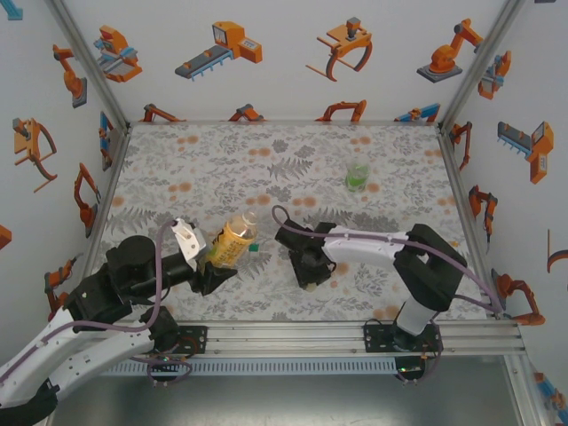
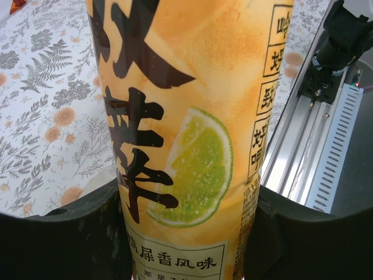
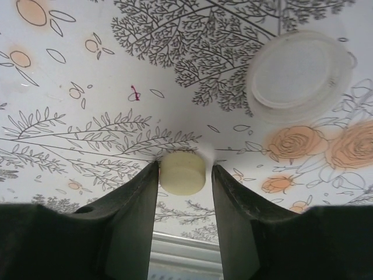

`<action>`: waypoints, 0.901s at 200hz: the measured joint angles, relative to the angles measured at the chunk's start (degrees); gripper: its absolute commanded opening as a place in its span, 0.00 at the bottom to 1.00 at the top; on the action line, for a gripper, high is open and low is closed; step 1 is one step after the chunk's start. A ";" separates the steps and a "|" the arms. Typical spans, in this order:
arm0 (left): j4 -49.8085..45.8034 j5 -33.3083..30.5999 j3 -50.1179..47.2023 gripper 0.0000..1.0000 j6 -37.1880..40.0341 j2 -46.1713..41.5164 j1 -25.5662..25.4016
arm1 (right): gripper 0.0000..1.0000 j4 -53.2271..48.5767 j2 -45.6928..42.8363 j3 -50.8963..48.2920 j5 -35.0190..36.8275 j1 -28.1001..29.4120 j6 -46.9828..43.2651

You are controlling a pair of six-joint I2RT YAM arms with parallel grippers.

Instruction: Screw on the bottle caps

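The left gripper (image 2: 187, 236) clamps the amber-yellow bottle (image 2: 192, 87) between its fingers, likely steadying it for capping. The right gripper (image 3: 185, 169) straddles the pale yellowish cap (image 3: 182, 176) lying on the table (image 3: 87, 87); whether the fingers pinch it, I cannot tell.

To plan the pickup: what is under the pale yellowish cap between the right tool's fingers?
The leaf-printed table cover shows around the pale yellowish cap; the spot directly beneath is hidden by the cap itself.

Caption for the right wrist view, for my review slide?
Right gripper straddles a pale yellowish bottle cap on the floral-print table.
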 measured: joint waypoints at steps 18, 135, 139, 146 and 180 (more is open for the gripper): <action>0.00 0.20 0.00 0.00 0.00 0.00 0.00 | 0.43 1.57 -1.70 -1.42 2.80 1.90 0.31; 0.04 1.20 0.00 0.00 0.00 0.96 0.00 | 0.39 7.34 -5.90 -6.88 6.23 4.20 4.11; 0.04 1.22 0.00 0.00 -0.02 0.96 0.00 | 0.39 7.37 -5.95 -6.93 6.23 4.20 4.20; 0.04 1.20 0.00 0.00 0.00 0.96 0.00 | 0.39 7.32 -5.97 -6.99 6.25 4.20 4.35; 0.04 1.22 0.00 0.00 -0.02 0.96 0.00 | 0.38 7.32 -5.97 -7.02 6.25 4.20 4.81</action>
